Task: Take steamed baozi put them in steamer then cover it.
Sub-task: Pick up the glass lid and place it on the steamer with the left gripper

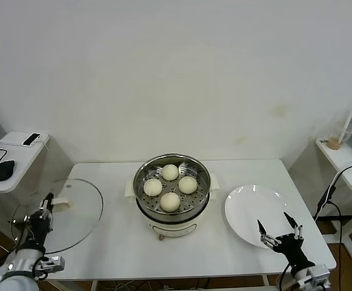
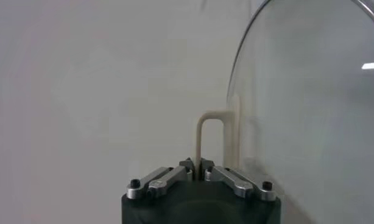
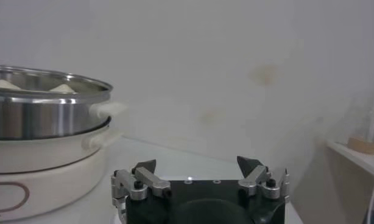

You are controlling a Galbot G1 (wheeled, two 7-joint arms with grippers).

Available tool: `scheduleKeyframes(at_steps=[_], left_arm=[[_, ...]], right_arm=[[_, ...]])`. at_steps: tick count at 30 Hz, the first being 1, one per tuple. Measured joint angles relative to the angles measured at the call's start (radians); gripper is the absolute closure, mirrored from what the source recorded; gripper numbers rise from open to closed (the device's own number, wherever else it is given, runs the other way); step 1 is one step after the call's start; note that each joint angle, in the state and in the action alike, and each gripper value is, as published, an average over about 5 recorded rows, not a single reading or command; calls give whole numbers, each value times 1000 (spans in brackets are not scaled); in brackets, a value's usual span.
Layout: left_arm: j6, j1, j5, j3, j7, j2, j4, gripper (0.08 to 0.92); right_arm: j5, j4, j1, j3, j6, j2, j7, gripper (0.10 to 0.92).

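since all four baozi (image 1: 170,187) sit in the steamer (image 1: 203,195), only covering remains: left hand (image 1: 44,211) apparently clamped on the cover (image 1: 73,215) handle, right hand (image 1: 279,232) spread apart, idle.

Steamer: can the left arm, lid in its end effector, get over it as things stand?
Probably yes. The left end effector grips the lid by its handle, and bare table lies between it and the open steamer.

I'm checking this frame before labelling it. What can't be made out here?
- Head view: the lid's handle is partly hidden by the left claw shut on it.
- Left wrist view: the lid is cut off by the picture's edge.
- Right wrist view: the baozi show only their tops above the steamer rim.
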Motion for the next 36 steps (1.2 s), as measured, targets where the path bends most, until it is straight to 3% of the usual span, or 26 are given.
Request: scheduleKeyframes(at_steps=[8,19,25,36], left_arm=[[72,-27,-49,47,66,44,-125,859],[182,-163,-22,259,156,53,-171,859],[229,-258,54,387,214,4,-154,859],[282,-437,198,587,286,-159,-34,859]], right_arm=[[-29,4,-4,-15,7,10,-13,203],[-97,21,-10,-48,7,32,-26,203],[-133,21,-6,-69,4,47,-28,203],[-165,1,-9,-74,10,53,-30,203]])
